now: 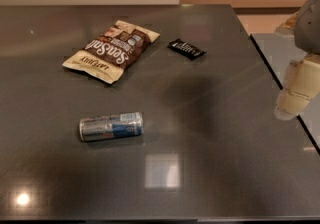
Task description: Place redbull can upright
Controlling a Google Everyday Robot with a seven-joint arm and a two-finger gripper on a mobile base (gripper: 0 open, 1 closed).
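The redbull can (111,126) lies on its side on the dark grey table (210,133), left of centre, its long axis running left to right. It is silver and blue with a red mark. My gripper (296,92) hangs at the right edge of the view, above the table's right edge, far from the can and well apart from it. Only its cream-coloured lower part shows. Nothing shows in it.
A brown-and-cream snack bag (111,51) lies flat at the back left. A small black wrapped bar (186,48) lies to its right. A second grey surface (280,53) adjoins the table on the right, across a dark seam.
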